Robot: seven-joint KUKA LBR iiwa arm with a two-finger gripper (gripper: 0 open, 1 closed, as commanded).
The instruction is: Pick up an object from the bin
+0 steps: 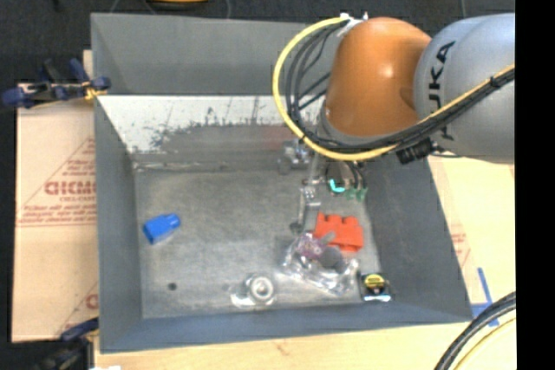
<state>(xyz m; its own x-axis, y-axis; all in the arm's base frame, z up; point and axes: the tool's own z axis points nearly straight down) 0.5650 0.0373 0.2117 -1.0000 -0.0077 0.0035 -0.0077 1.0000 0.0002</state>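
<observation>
My gripper (305, 217) hangs low in the right half of the bin, below the arm's orange cover. Just to its right an orange plastic block (336, 230) lies on the bin floor. Directly below the gripper is a crumpled clear plastic packet (316, 262) with something purple and grey inside, touching the orange block's lower edge. The gripper's tip ends right at the packet's upper edge; whether it touches the packet I cannot tell.
A small yellow and black tape measure (375, 284) sits by the front right corner. A clear round cap-like piece (257, 290) rests near the front wall. A blue plastic piece (160, 227) lies alone at the left.
</observation>
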